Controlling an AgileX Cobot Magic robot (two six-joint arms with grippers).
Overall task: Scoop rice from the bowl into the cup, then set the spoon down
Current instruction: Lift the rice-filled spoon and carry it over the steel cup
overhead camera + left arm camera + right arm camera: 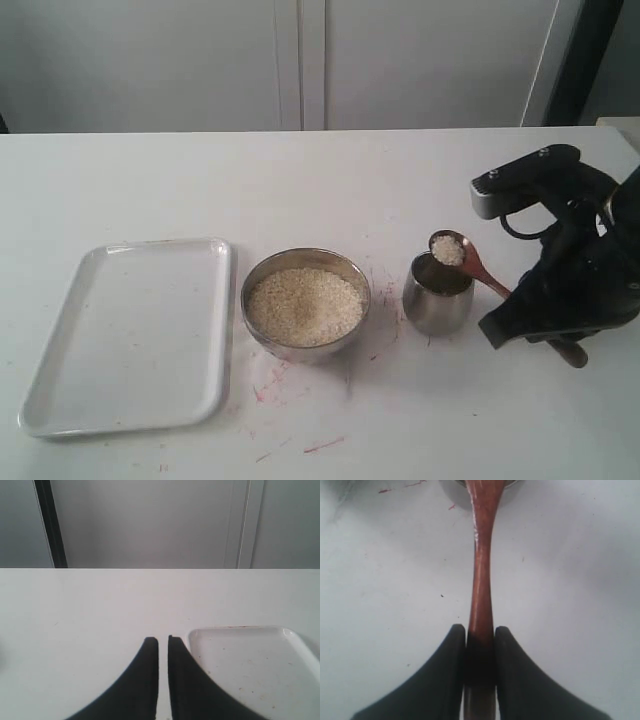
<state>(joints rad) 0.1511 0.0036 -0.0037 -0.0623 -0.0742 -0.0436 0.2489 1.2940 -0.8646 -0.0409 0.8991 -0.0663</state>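
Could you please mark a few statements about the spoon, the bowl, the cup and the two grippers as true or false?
1. The spoon carries rice just above the cup. True.
2. The bowl stands on the white tray. False: it stands on the table, beside the tray.
3. The right gripper is shut on the spoon's handle. True.
4. The bowl is empty. False: it holds plenty of rice.
5. The left gripper holds a cup. False: nothing is between its fingers.
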